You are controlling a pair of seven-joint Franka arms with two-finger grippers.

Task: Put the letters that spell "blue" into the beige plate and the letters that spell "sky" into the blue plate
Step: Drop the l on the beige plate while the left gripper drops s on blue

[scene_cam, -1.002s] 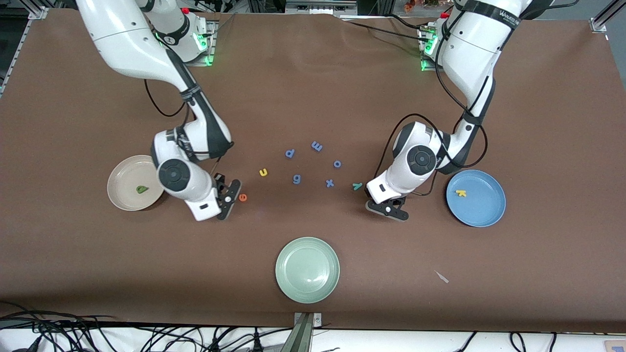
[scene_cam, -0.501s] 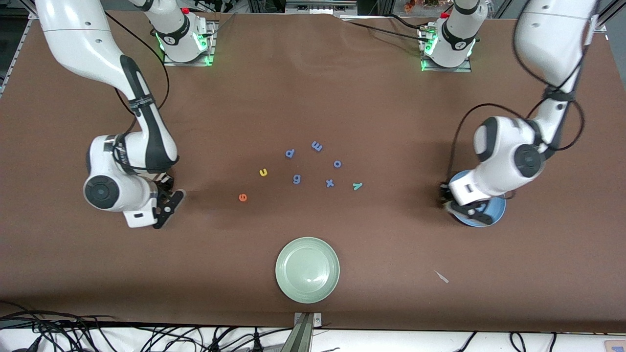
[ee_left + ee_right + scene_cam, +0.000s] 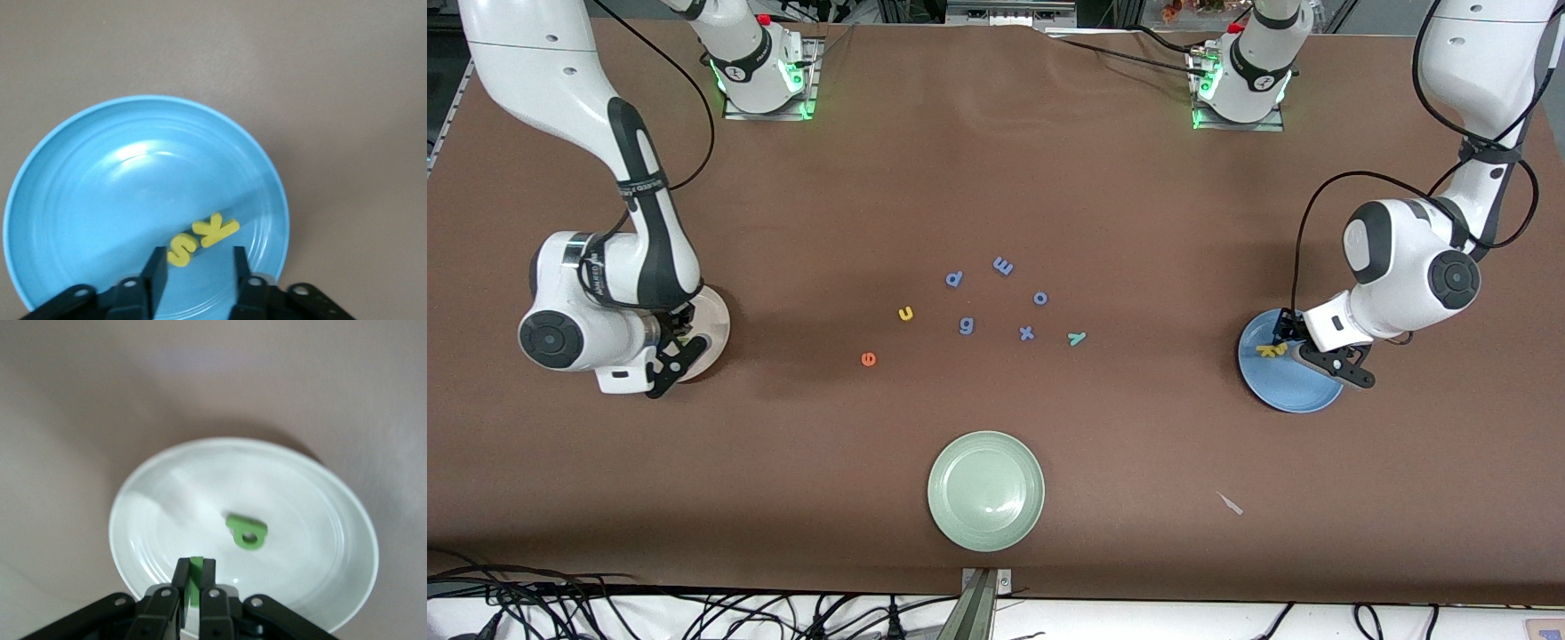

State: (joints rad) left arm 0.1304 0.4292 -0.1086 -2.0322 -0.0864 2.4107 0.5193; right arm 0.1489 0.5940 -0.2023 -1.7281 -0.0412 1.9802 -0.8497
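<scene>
At the frame's right edge the left tool (image 3: pixel 195 267) hangs open over the blue plate (image 3: pixel 80 200), yellow s (image 3: pixel 181 249) and yellow k (image 3: pixel 216 229) lying inside. At the frame's left the right tool (image 3: pixel 194 581) pinches the thin green l bar (image 3: pixel 195 577) above the beige plate (image 3: pixel 320 513); the green b (image 3: pixel 247 531) rests there.

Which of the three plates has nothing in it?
The pale green plate, nearest the front camera. The blue plate holds yellow letters; the beige plate holds a green one.

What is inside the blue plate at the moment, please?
The blue plate holds a yellow s and a yellow k, lying side by side. The left gripper, open, hangs over them and covers a strip of the plate's rim.
</scene>
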